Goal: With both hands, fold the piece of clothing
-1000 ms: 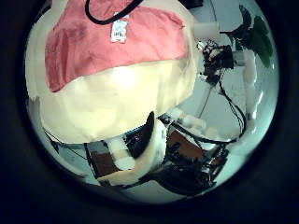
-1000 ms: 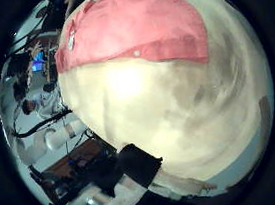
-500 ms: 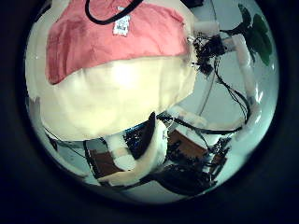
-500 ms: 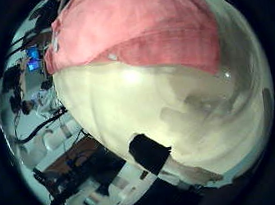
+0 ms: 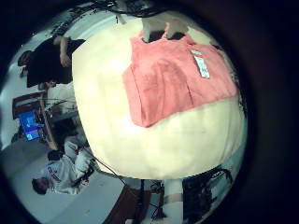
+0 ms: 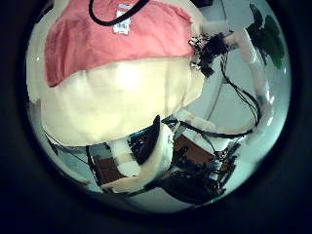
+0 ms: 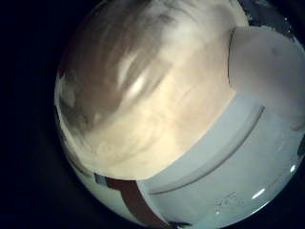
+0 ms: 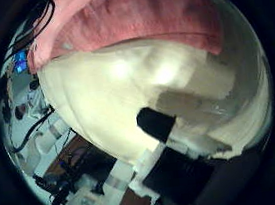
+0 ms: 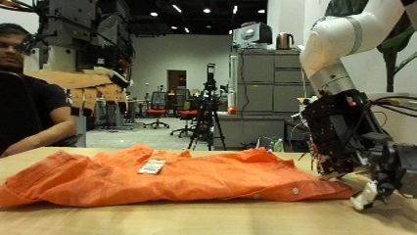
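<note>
An orange garment (image 9: 196,181) lies spread flat on the pale table (image 9: 196,220), with a white label (image 9: 153,167) on top. My right hand (image 9: 349,147) hangs fingers-down just past the garment's end, close above the table, open and holding nothing. The right thumb side view shows the garment (image 8: 138,22) near, with that hand's dark finger (image 8: 158,125) over bare table (image 8: 95,87). My left hand is at the upper left of the outside view. Its palm views look down from high on the garment (image 5: 173,79) (image 6: 107,44); its finger (image 6: 132,161) hangs relaxed. The right hand (image 6: 210,44) shows beside the cloth.
The table's rim (image 7: 229,105) runs close by my right hand, with floor beyond it. A grey cabinet (image 9: 267,98) and a tripod (image 9: 208,113) stand in the room behind the table.
My right hand has come down closer to the table at the garment's end. The left hand has stayed high; the garment has shifted a little.
</note>
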{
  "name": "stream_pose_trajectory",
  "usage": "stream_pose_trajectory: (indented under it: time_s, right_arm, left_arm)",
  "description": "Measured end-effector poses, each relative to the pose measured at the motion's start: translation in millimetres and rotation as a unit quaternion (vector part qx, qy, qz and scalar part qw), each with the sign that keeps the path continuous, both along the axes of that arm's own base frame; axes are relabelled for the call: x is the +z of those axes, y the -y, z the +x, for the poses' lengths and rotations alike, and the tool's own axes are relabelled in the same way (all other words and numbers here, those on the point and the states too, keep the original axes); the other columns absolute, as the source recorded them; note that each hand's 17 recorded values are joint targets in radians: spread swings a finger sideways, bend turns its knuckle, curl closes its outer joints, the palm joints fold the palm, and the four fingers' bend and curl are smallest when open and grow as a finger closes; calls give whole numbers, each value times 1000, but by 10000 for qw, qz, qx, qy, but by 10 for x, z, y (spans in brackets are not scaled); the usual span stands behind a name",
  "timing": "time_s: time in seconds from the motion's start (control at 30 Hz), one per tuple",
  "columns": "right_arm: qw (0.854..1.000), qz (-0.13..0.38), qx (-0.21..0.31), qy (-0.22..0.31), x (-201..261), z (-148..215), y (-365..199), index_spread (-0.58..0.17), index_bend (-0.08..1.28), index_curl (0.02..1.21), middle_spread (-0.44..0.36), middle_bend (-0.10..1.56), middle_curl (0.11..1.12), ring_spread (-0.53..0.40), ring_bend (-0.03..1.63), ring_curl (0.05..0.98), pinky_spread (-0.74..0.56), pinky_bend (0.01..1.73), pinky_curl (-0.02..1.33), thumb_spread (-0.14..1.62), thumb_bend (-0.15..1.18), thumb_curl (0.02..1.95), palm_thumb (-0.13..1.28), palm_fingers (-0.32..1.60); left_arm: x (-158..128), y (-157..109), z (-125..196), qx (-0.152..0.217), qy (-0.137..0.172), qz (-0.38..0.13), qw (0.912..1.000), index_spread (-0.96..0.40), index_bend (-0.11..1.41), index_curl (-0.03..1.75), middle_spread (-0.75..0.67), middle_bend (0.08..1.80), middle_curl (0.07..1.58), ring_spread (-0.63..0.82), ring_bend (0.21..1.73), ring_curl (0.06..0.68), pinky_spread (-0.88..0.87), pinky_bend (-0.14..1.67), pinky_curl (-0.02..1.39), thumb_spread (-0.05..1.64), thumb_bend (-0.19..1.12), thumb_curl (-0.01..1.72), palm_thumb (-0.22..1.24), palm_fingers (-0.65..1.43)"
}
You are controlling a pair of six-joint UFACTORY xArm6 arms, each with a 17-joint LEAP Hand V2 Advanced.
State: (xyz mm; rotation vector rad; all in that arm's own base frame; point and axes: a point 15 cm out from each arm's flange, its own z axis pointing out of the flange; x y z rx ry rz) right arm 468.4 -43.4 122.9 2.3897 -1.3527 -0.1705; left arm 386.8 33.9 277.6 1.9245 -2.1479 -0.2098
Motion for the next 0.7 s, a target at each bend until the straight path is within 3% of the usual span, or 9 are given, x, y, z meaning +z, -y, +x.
stream_pose_trajectory:
  time_s: [0.03, 0.07, 0.13, 0.17, 0.3, 0.33, 0.47, 0.53, 0.7]
  right_arm:
    - [10000, -3, 6, -1, 0, 0, 1, -321, 233, 347, -167, 295, 357, -149, 436, 263, 28, 197, 238, 952, -8, 324, 533, 683]
    - [10000, -2, 4, 4, 7, 2, 4, -331, 237, 353, -177, 352, 377, -206, 509, 280, -68, 250, 240, 951, -8, 329, 563, 920]
    - [10000, 7, 16, 53, 50, 17, 2, -345, 239, 359, -189, 389, 394, -258, 537, 284, -182, 295, 241, 951, -9, 335, 601, 1053]
    - [10000, 10, 22, 72, 66, 24, -1, -355, 265, 382, -185, 438, 418, -279, 584, 309, -265, 355, 257, 947, -4, 341, 633, 1221]
    - [10000, 44, 4, 89, 92, 24, 4, -359, 417, 468, -180, 646, 505, -303, 735, 385, -457, 556, 327, 963, 24, 365, 758, 1514]
    - [9999, 54, 19, 122, 116, 36, -13, -348, 510, 509, -169, 736, 540, -297, 816, 419, -490, 609, 352, 980, 28, 370, 797, 1531]
    - [9994, 78, 18, 332, 270, 97, -8, -330, 676, 590, -156, 900, 607, -272, 964, 482, -485, 785, 431, 1022, 74, 402, 926, 1508]
    - [9990, 88, -15, 431, 382, 77, 26, -313, 810, 661, -149, 1031, 663, -256, 1086, 538, -453, 946, 507, 1067, 110, 437, 1020, 1389]
    - [9979, 169, -90, 611, 633, -72, 101, -290, 963, 746, -143, 1182, 734, -241, 1237, 618, -382, 1130, 619, 1116, 152, 500, 1119, 1231]
  left_arm:
    - [1, 11, 1, 6, 3, -21, 10000, 76, 189, 364, 292, 171, 271, 513, 347, 221, 528, 215, 326, 1291, -10, 224, 193, 84]
    - [2, 24, 2, 13, 7, -47, 10000, 76, 189, 365, 294, 171, 270, 513, 346, 221, 528, 215, 326, 1291, -11, 224, 194, 84]
    - [17, 21, -5, 16, 19, -44, 10000, 76, 190, 367, 301, 169, 266, 513, 348, 222, 526, 214, 327, 1295, -10, 225, 197, 81]
    - [30, 17, -2, 14, 36, -41, 10000, 76, 190, 368, 299, 170, 265, 513, 348, 222, 525, 214, 327, 1296, -10, 225, 197, 80]
    - [33, -48, -17, 43, 39, -60, 10000, 72, 189, 371, 300, 171, 261, 513, 348, 223, 520, 217, 327, 1298, -9, 225, 202, 81]
    - [35, -59, -22, 51, 38, -58, 10000, 72, 189, 372, 300, 172, 261, 513, 348, 223, 519, 218, 327, 1298, -10, 225, 203, 81]
    - [50, -148, -78, 97, 42, -61, 9999, 65, 190, 374, 300, 172, 259, 513, 347, 224, 518, 218, 326, 1298, -11, 223, 206, 81]
    - [43, -262, -141, 157, 29, -54, 9999, 64, 191, 376, 295, 173, 259, 513, 345, 224, 514, 219, 325, 1296, -10, 226, 212, 83]
    - [73, -579, -275, 383, 74, -71, 9992, 63, 189, 380, 287, 174, 260, 514, 338, 223, 511, 222, 325, 1299, -11, 226, 217, 89]
